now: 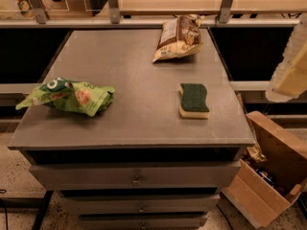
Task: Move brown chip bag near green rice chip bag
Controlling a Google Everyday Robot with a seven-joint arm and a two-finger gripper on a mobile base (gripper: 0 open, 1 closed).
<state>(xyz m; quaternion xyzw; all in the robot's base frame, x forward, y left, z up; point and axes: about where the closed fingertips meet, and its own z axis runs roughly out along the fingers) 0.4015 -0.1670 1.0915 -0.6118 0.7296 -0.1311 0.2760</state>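
Note:
The brown chip bag (178,38), brown and cream-yellow, lies at the far right of the grey tabletop (129,66). The green rice chip bag (67,96), wrinkly lime green with a dark round logo, lies at the near left edge of the table. The two bags are far apart, on opposite corners. My gripper (289,66) shows as a pale blurred shape at the right edge of the view, off the table's right side and well away from both bags. It holds nothing that I can see.
A yellow sponge with a green top (194,99) lies on the right part of the table, between the brown bag and the front edge. An open cardboard box (268,171) stands on the floor at the lower right. Drawers (136,180) sit below the tabletop. A metal rail (144,22) runs behind the table.

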